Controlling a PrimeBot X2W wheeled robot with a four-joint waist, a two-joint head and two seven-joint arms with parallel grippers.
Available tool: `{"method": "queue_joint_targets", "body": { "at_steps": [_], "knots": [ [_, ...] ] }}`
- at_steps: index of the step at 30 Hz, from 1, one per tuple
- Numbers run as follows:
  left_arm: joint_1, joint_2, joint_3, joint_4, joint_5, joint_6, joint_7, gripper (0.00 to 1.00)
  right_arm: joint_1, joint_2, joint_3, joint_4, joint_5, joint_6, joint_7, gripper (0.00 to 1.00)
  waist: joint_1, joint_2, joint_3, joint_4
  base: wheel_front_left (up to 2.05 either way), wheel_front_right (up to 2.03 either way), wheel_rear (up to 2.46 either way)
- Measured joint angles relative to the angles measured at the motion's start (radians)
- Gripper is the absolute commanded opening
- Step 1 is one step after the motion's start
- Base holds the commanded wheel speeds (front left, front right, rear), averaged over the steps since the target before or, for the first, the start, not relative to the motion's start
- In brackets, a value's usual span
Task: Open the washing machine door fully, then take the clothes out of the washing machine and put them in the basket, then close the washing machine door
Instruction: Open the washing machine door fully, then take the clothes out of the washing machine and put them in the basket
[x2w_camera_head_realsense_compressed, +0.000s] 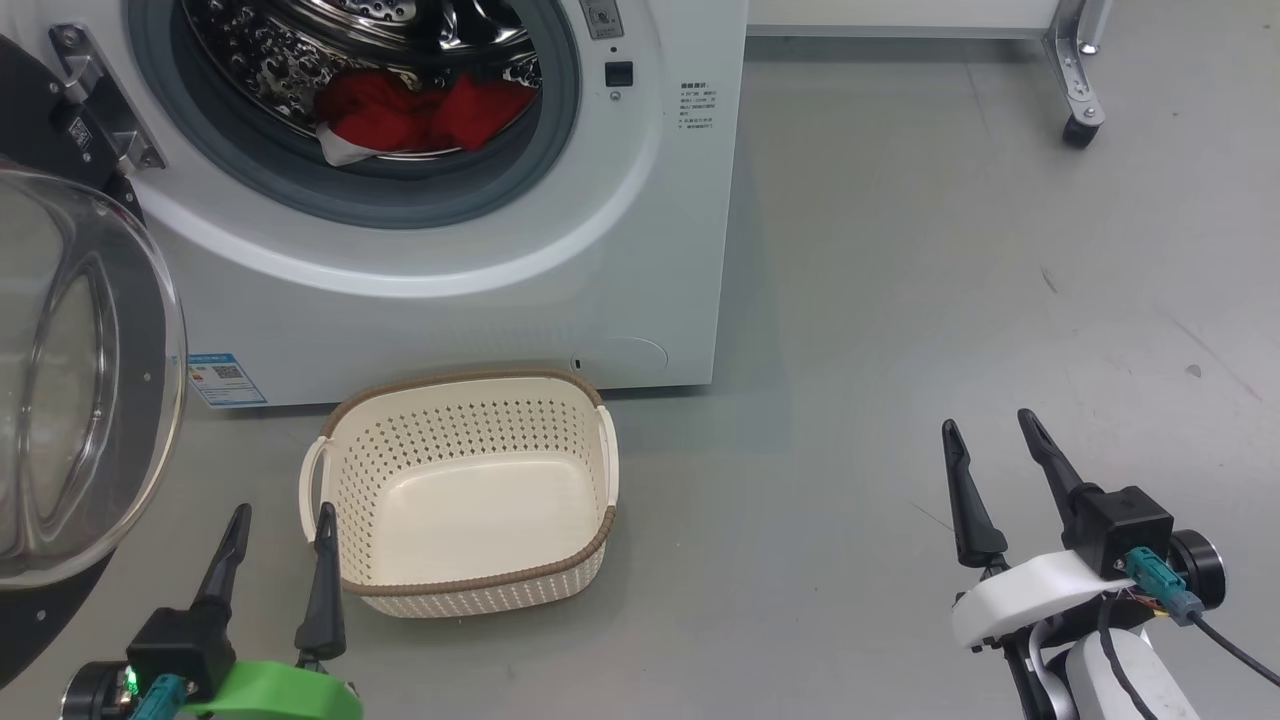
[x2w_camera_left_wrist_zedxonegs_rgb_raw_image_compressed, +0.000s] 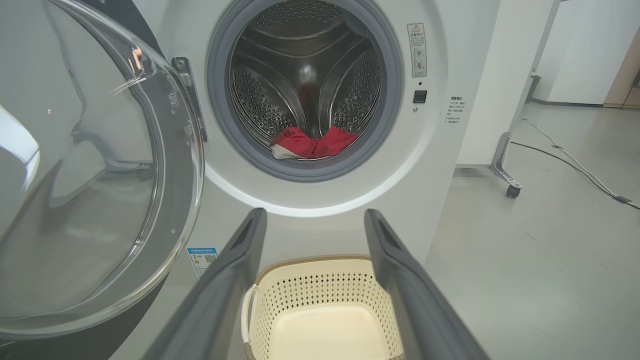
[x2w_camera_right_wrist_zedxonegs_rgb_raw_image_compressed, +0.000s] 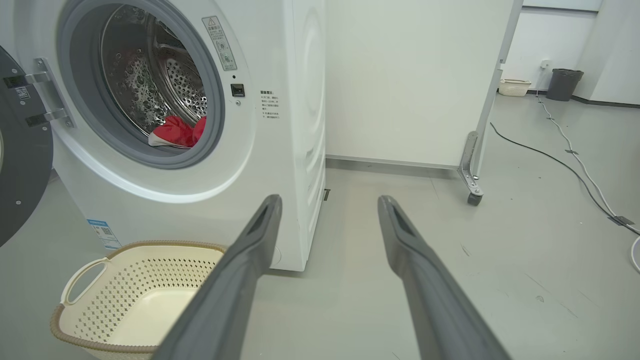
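The white washing machine (x2w_camera_head_realsense_compressed: 450, 300) stood on the grey floor (x2w_camera_head_realsense_compressed: 950, 250) with its round opening uncovered, a grey gasket (x2w_camera_head_realsense_compressed: 330, 195) ringing the perforated steel drum (x2w_camera_head_realsense_compressed: 260, 70). Its door (x2w_camera_head_realsense_compressed: 90, 380) was swung wide to the robot's left on the hinge (x2w_camera_head_realsense_compressed: 105, 100), the clear glass bowl bulging inside the black rim. Well to the right of the machine, a white panel rested on a metal foot with a caster (x2w_camera_head_realsense_compressed: 1080, 130), and in the right wrist view a cable (x2w_camera_right_wrist_zedxonegs_rgb_raw_image_compressed: 550, 156) trailed over the floor beyond it. The cream basket (x2w_camera_head_realsense_compressed: 460, 440) sat on the floor just in front of the machine, below the opening, its pale bottom showing. The red clothes (x2w_camera_head_realsense_compressed: 420, 115), with a bit of white at the left edge, lay bunched at the bottom of the drum near the front lip. The left claw (x2w_camera_head_realsense_compressed: 285, 510) hovered higher than the basket and short of it, fingers spread apart and empty. The right claw (x2w_camera_head_realsense_compressed: 987, 420) hung over the floor well to the right of the basket, fingers likewise spread and empty. A small blue label (x2w_camera_head_realsense_compressed: 225, 378) sat at the machine's lower left corner.
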Motion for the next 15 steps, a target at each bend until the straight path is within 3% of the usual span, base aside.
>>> {"method": "queue_joint_targets", "body": {
  "at_steps": [15],
  "knots": [
    [0.002, 0.0, 0.007, 0.003, -0.01, 0.009, 0.0, 1.0, 0.002, 0.001, -0.003, -0.001, 0.0, 0.001, 0.0, 1.0, 0.0, 0.0, 0.017, 0.01, 0.61, -0.61, 0.0]
  ]
}}
